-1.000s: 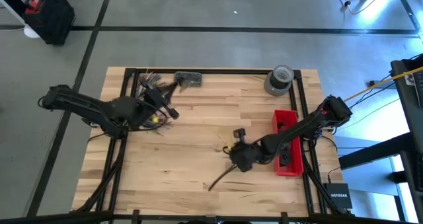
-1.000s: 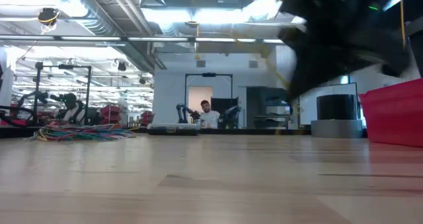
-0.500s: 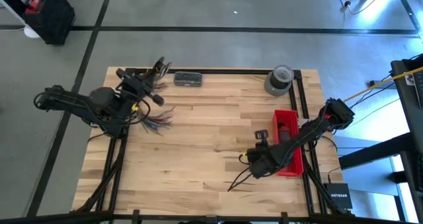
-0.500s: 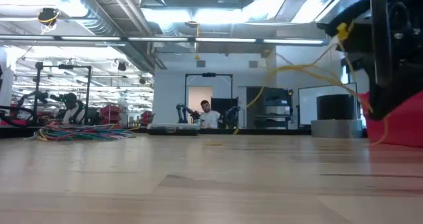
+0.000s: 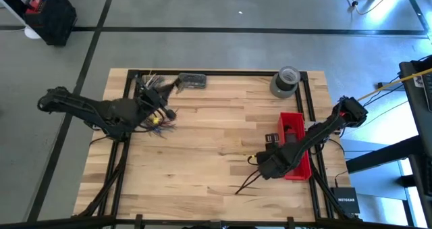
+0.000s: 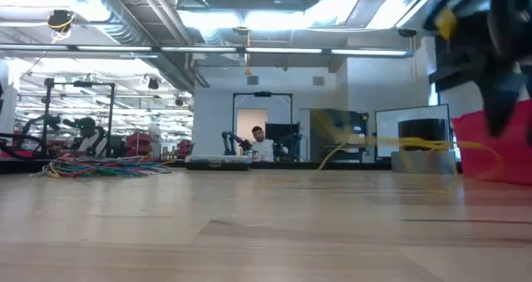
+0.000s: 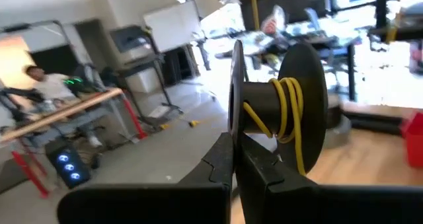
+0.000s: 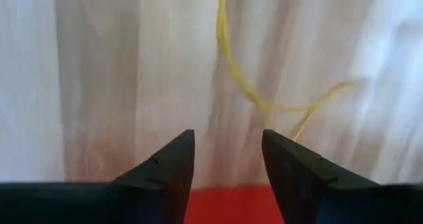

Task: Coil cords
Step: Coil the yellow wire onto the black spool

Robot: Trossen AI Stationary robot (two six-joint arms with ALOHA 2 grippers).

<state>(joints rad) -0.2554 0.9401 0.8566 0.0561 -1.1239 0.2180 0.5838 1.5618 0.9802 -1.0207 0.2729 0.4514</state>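
Note:
My left gripper (image 5: 160, 92) at the far left is shut on a black spool (image 7: 277, 98) with yellow cord (image 7: 289, 108) wound on its hub. More of that cord (image 8: 228, 65) runs loose over the wood in front of my right gripper (image 8: 228, 158). That gripper stands open beside the red bin, with nothing between its fingers. In the low view the cord (image 6: 391, 145) shows as a blurred line just above the table, below my right gripper (image 6: 499, 66). My left gripper pinches the rim of the spool's nearer flange (image 7: 232, 128) between its two fingers. The fingers point slantwise toward the table's far right. The spool stands above the fingertips, clear of the table. A strand of cord (image 7: 301, 151) runs down off the hub.
A red bin (image 5: 293, 148) sits right behind my right gripper. A grey tape roll (image 5: 285, 80) stands at the far right, and a grey device (image 5: 192, 80) lies on the far edge. Multicoloured wires (image 5: 158, 124) lie under my left arm. A person sits in the room beyond.
My right gripper has moved toward the table's right edge, up to the red bin. The cord that arced through the air below it has dropped low over the table. My left gripper swung toward the far edge with the spool, then came nearly all the way back.

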